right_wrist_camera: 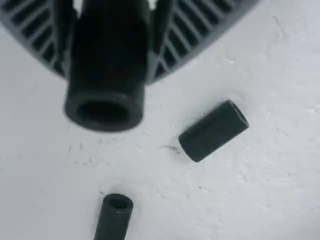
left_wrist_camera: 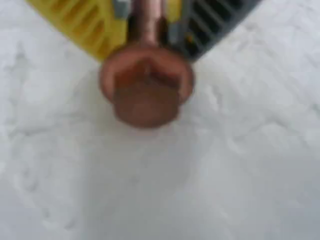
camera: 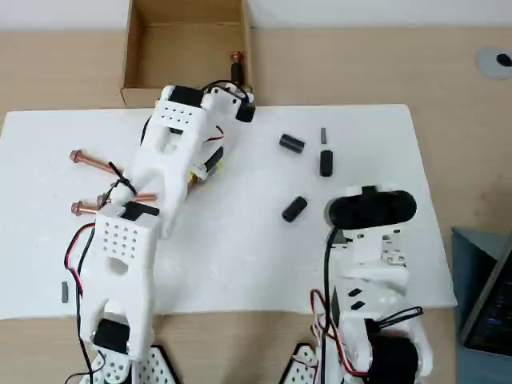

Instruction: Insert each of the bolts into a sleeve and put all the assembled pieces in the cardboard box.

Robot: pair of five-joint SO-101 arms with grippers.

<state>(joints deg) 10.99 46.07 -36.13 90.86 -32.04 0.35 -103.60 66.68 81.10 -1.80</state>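
Observation:
My left gripper [left_wrist_camera: 147, 20] is shut on a copper bolt [left_wrist_camera: 146, 87], its flanged head hanging just above the white mat [left_wrist_camera: 250, 175]. In the high view this gripper [camera: 204, 170] points down under the left arm, near the mat's middle left. My right gripper [right_wrist_camera: 107, 47] is shut on a black sleeve [right_wrist_camera: 105, 95], open end down, above the mat. Two loose sleeves [right_wrist_camera: 212, 131] [right_wrist_camera: 114, 217] lie beyond it. Three sleeves [camera: 292, 144] [camera: 326, 162] [camera: 294, 209] lie on the mat in the high view. One assembled bolt and sleeve [camera: 237, 68] stands in the cardboard box [camera: 140, 48].
Several loose copper bolts [camera: 92, 162] [camera: 80, 208] lie at the mat's left, partly under the left arm. Small grey pins [camera: 323, 136] [camera: 65, 292] lie on the mat. The right arm's black wrist [camera: 370, 210] sits at the mat's right. A dark device [camera: 488, 304] is at the right edge.

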